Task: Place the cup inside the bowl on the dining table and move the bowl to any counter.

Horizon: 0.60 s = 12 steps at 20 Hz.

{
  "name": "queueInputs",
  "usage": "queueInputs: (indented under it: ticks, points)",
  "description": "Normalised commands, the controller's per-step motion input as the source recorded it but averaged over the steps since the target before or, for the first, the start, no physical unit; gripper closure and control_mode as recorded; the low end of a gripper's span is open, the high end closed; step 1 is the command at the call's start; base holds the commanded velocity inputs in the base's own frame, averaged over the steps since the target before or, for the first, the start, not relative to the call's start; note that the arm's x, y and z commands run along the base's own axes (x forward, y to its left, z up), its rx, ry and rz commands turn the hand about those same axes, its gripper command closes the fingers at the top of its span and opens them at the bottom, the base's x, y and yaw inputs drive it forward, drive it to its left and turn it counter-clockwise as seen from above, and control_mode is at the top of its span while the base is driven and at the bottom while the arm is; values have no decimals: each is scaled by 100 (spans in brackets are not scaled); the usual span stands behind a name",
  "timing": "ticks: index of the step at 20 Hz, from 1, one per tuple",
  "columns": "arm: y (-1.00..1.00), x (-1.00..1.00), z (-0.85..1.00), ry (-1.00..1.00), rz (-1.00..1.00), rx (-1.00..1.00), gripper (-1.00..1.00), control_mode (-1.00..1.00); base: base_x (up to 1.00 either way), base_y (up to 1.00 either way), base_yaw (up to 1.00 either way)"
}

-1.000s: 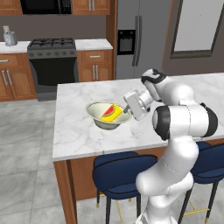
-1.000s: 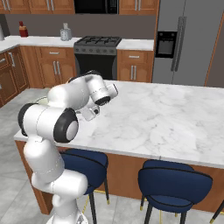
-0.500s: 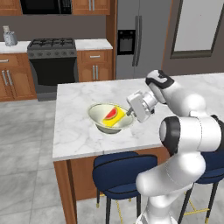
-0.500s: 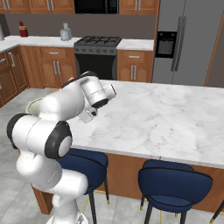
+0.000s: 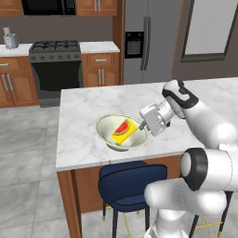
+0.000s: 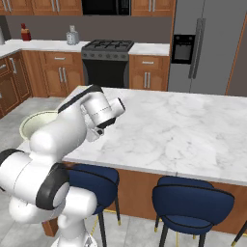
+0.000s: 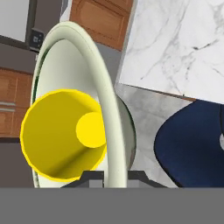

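The dining table (image 5: 88, 116) spreads beneath and beyond the end effector: a large rectangular worktop of white, grey-veined marble on a reddish-brown wooden base. Well beyond the end effector, against the far wall, runs the counter (image 5: 95, 47) — the same veined marble over brown cabinets; the bowl has not reached it.

The bowl (image 5: 122, 132) sits directly at the end effector, near the front edge of the worktop. It is wide, shallow and round, pale cream-green, with a thin smooth rim. The end effector (image 5: 142, 124) is closed narrowly on that rim; the hand view shows the rim (image 7: 107, 118) running up between the fingertips.

The cup (image 5: 123, 131) lies on its side inside the bowl, just beyond the gripped rim — a small yellow cylinder with a red watermelon mark.

Judged status: cup placement is complete; transfer of the bowl to a counter remains.
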Motion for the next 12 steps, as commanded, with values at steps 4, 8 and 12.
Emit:
queueInputs:
  ticks: [4, 8, 12]
  points:
    - [-4, -41, 5, 0, 0, -5, 100, -100, 0, 0, 0]
    - [-4, -26, 7, 0, 0, -6, 100, -100, 0, 0, 0]
    - [0, -3, 1, 5, 0, -6, 100, -100, 0, 0, 0]
